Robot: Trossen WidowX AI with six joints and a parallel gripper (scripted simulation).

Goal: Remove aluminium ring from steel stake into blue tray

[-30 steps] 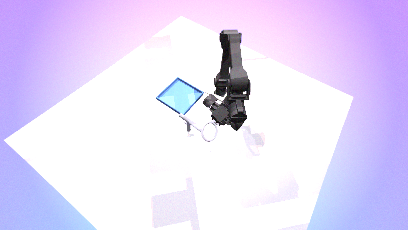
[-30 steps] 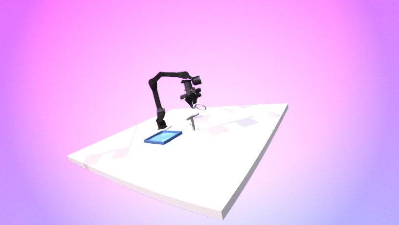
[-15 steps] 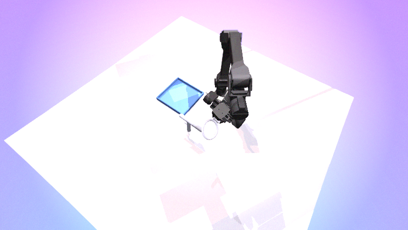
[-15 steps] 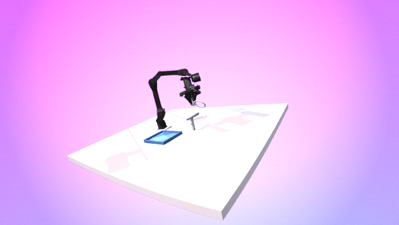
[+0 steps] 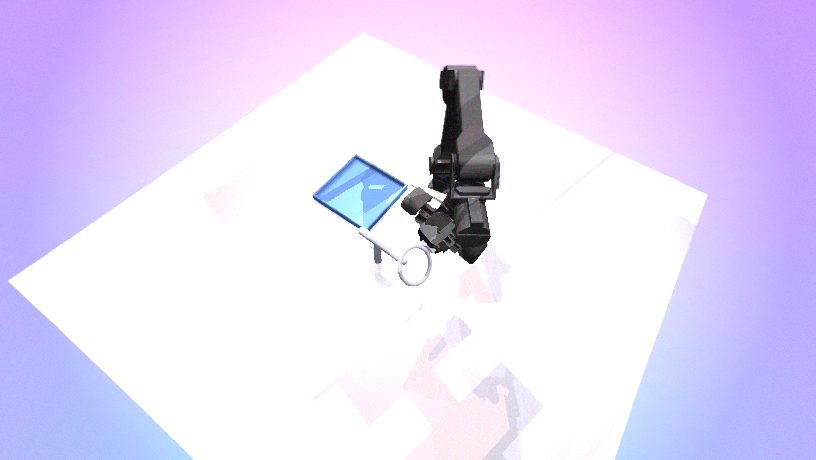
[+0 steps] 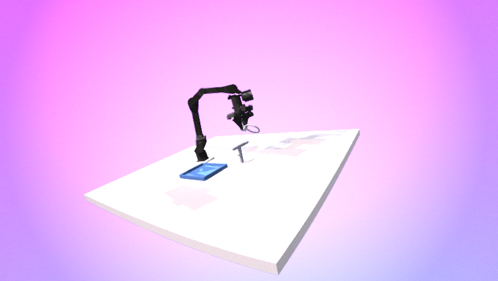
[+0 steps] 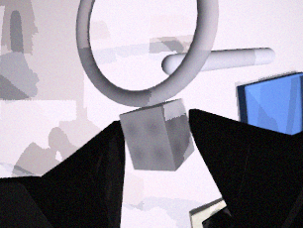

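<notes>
One hand (image 5: 429, 249) (image 6: 243, 129) (image 7: 156, 116) gripping one ring (image 5: 430, 265) (image 6: 259, 129) (image 7: 84, 50), seemingly by its tab (image 7: 153, 136)

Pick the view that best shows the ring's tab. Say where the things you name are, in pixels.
The wrist view: the tab (image 7: 153, 136) fills its centre, a grey block between the hand's (image 7: 156, 119) fingers. In the exterior view it is tiny; from the top, hard to make out beside the hand.
</notes>
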